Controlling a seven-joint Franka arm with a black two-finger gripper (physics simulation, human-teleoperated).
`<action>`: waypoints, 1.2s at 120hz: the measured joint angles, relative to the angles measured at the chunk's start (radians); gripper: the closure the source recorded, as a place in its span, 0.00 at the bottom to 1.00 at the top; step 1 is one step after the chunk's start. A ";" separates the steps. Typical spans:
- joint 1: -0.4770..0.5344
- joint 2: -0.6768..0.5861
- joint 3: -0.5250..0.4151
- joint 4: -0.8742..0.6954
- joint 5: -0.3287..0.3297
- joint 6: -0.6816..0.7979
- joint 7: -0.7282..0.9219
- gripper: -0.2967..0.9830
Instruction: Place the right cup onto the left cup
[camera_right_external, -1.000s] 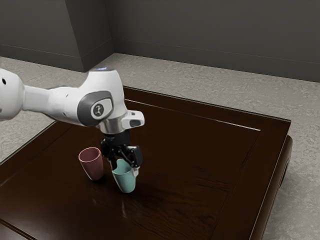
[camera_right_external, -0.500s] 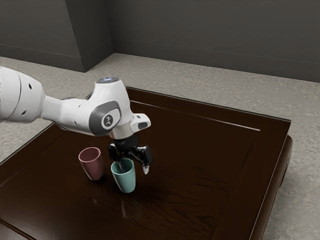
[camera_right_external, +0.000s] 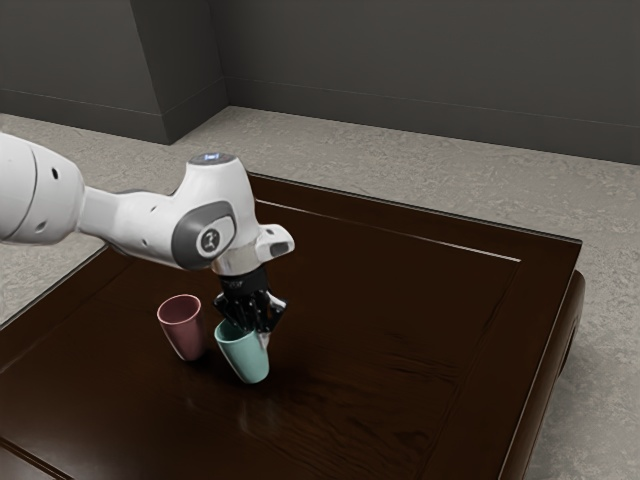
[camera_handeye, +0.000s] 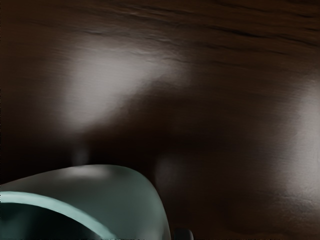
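Arm: from where I stand, the white jointed robot arm (camera_right_external: 140, 222) comes in at the exterior view's left and bends down over the two cups.
Grey wall: a plain dark grey wall (camera_right_external: 430, 70) runs across the back, with a block of it jutting forward towards the exterior view's left.
Pink cup: the dusty-pink, tapered, smooth-sided cup (camera_right_external: 184, 334) stands upright, its mouth open to the ceiling, near the other cup but apart from it.
Teal cup: the pale teal, tapered, smooth-sided cup (camera_right_external: 243, 358) is just beside the pink one, on the exterior view's right of it, tipped a little with its rim leaning towards the pink cup. In the wrist view I see its curved outer side and part of the lighter rim, close under the hand.
Claw: the black two-fingered claw (camera_right_external: 252, 333) points down at the teal cup's rim, clamped on the cup's wall, one finger within the mouth and the other against the outside.
Table: dark brown polished wood (camera_right_external: 400, 320), with soft pale reflections near the teal cup.
Floor: mottled grey (camera_right_external: 450, 170), seen behind the table and past its edge at the exterior view's right.
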 joint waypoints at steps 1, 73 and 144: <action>0.000 -0.001 0.000 0.000 0.000 -0.001 -0.001 0.79; -0.028 -0.186 -0.002 0.057 0.148 -0.211 -0.092 0.84; 0.148 -0.148 0.057 0.154 0.192 -0.373 -0.042 0.84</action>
